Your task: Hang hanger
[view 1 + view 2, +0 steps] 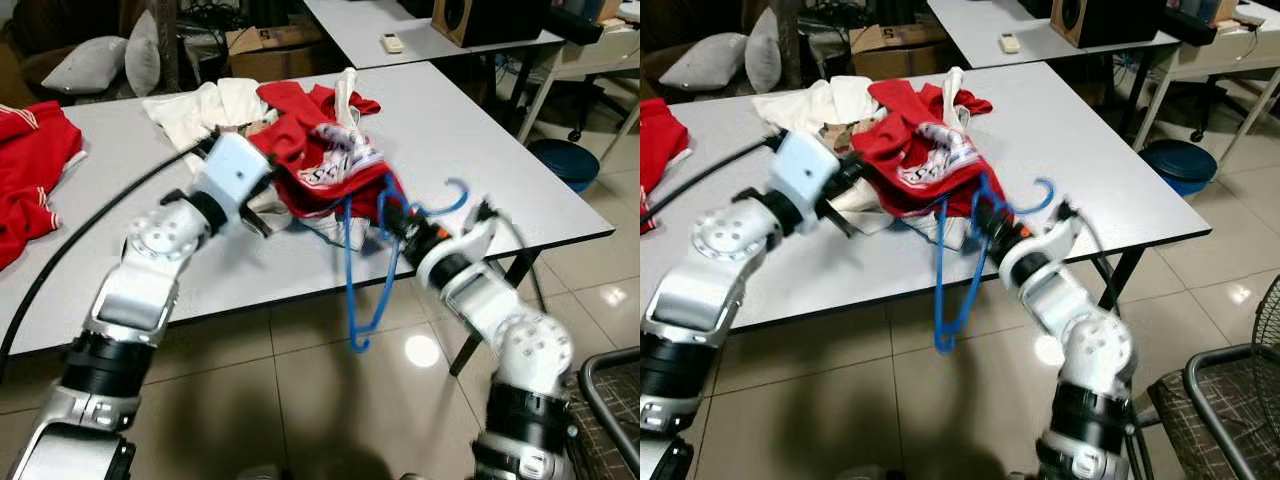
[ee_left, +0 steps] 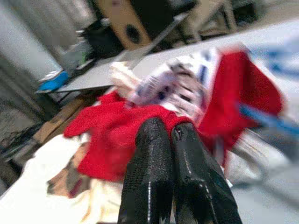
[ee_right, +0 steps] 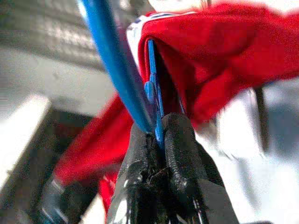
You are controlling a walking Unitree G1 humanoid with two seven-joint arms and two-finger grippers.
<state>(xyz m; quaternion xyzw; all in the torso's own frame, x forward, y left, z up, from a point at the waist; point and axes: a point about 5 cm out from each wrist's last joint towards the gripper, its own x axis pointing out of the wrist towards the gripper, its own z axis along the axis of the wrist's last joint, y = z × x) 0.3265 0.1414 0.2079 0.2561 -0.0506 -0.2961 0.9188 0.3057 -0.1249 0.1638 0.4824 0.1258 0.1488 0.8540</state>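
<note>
The right gripper pinches the blue hanger mid-frame, its long side pointing down, while the closed left gripper moves near the red shirt.

My left arm reaches forward, elbow bent, wrist angled toward my right. My left gripper has its two black fingers pressed flat together, with red cloth just beyond the tips. My right arm stretches forward and inward, forearm raised. My right gripper is clamped tight on a blue hanger, whose thin bar runs out between the fingertips.
</note>
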